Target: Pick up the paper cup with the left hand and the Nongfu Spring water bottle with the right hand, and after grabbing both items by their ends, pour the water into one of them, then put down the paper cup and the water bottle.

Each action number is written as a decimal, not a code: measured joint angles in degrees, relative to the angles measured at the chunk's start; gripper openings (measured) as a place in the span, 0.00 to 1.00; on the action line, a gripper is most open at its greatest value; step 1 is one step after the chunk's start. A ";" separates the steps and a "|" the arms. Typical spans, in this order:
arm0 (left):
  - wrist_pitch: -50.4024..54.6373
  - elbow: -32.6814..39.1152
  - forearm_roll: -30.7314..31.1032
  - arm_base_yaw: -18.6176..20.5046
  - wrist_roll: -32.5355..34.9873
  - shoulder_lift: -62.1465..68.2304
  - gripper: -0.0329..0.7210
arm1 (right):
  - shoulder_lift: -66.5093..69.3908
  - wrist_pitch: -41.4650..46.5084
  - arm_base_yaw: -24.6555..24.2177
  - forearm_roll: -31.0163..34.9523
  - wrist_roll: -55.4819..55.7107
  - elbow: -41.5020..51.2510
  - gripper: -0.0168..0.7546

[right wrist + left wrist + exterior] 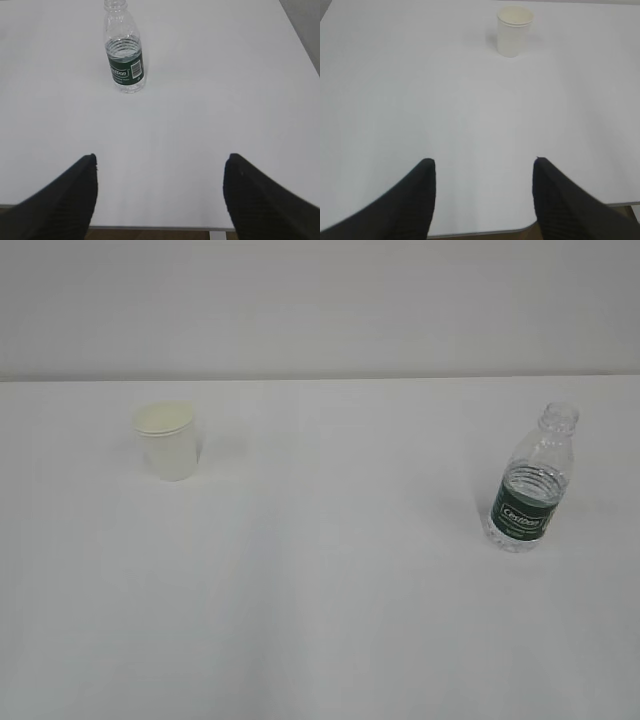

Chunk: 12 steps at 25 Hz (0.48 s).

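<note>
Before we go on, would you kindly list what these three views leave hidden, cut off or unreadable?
- Both arms: absent from the exterior view; only the left gripper and right gripper show in their wrist views, finger bases cut off by the bottom edge.
- Paper cup: its inside floor is hidden by its own rim and wall in both views.
- Water bottle: mouth cropped by the top edge in the right wrist view.
- Small label lettering: too blurred to read in either view.

A small white paper cup (169, 445) stands upright toward the left of the bench. Well apart on the right stands the capless water bottle (532, 483), clear, ribbed, green-labelled, with water (124, 50) inside.
</note>
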 joint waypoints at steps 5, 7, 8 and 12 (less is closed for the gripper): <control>0.00 0.00 0.00 0.00 0.00 0.00 0.62 | 0.00 0.00 0.00 0.00 -0.46 -0.10 0.78; 0.00 0.00 0.00 0.00 0.00 0.00 0.62 | 0.00 0.00 0.00 0.00 -1.53 -0.70 0.78; 0.00 0.00 0.00 0.00 0.00 0.00 0.62 | 0.00 0.00 0.00 0.00 -2.33 -1.36 0.78; -0.11 0.00 0.00 0.00 0.00 0.00 0.62 | 0.00 0.43 0.00 0.38 -2.93 -1.99 0.78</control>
